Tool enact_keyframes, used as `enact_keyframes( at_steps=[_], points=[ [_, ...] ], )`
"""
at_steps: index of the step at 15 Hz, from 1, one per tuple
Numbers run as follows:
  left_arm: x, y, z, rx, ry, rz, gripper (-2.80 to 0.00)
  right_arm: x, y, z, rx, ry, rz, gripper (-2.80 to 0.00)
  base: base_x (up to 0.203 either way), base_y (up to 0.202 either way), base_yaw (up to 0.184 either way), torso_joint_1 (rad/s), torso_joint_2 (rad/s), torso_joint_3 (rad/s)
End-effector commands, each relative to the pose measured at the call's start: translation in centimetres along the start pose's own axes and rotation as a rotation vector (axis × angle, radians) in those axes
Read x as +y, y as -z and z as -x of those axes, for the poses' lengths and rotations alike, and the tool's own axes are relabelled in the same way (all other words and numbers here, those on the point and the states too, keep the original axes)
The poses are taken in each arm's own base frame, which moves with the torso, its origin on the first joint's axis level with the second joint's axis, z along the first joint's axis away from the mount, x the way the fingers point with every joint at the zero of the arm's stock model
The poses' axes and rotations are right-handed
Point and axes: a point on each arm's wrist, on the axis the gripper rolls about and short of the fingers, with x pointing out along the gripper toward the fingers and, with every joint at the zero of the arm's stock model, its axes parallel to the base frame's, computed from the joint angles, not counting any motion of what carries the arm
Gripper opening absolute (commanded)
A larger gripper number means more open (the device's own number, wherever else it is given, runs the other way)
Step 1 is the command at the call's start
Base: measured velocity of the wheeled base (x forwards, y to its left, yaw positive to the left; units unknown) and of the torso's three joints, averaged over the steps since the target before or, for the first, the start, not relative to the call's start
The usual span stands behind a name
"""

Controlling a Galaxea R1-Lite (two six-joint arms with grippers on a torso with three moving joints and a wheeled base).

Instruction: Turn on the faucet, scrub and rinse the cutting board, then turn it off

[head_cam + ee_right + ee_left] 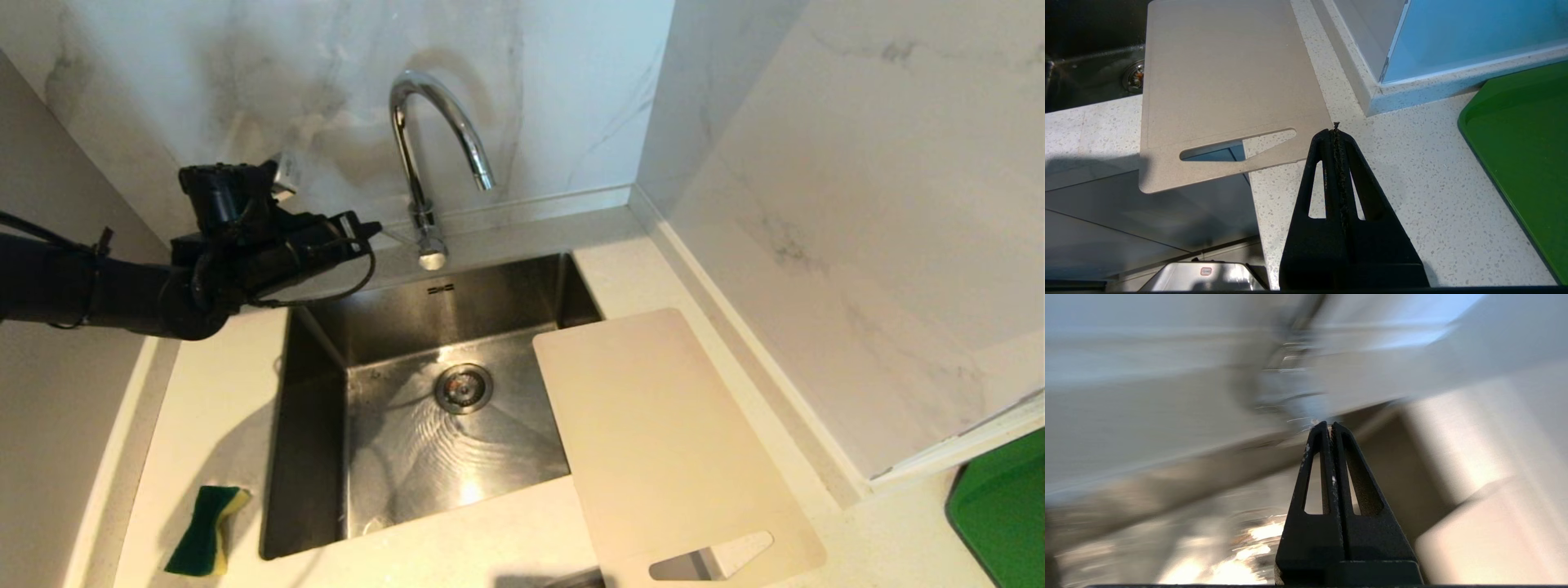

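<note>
1. Left gripper point(371, 228), fingers pressed together and empty, points at the faucet point(424, 163) at the sink's back edge; best to nudge its thin side lever gently.
2. Cutting board point(661, 433) lies on the counter's right side, overhanging the sink point(314, 457) and the counter's front edge.
3. Right gripper point(1334, 130), clenched and empty, is parked above the counter's front right.

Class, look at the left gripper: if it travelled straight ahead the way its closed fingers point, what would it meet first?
Most likely the faucet: the shut left gripper points at its lower stem, though depth is unclear.
</note>
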Motion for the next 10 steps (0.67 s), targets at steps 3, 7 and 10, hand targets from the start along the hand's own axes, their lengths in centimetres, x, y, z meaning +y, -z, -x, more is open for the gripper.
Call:
enact_keyframes(
  at_steps=[3,7,10],
  points=[
    [6.2,-4.8,6.0,-0.062,-0.269,-0.288,-2.8,0.0,0.0,0.0,0.0,0.0,0.0,-2.8,0.0,0.0,0.0,0.0,0.0,0.0],
    [9.2,-8.5,13.2,-0.094,-0.412,-0.316,-2.8,0.0,0.0,0.0,0.0,0.0,0.0,-2.8,0.0,0.0,0.0,0.0,0.0,0.0],
    [7.9,-10.3,17.4,-0.107,-0.438,-0.261,-2.8,0.0,0.0,0.0,0.0,0.0,0.001,-2.8,0.0,0.0,0.0,0.0,0.0,0.0]
  ],
)
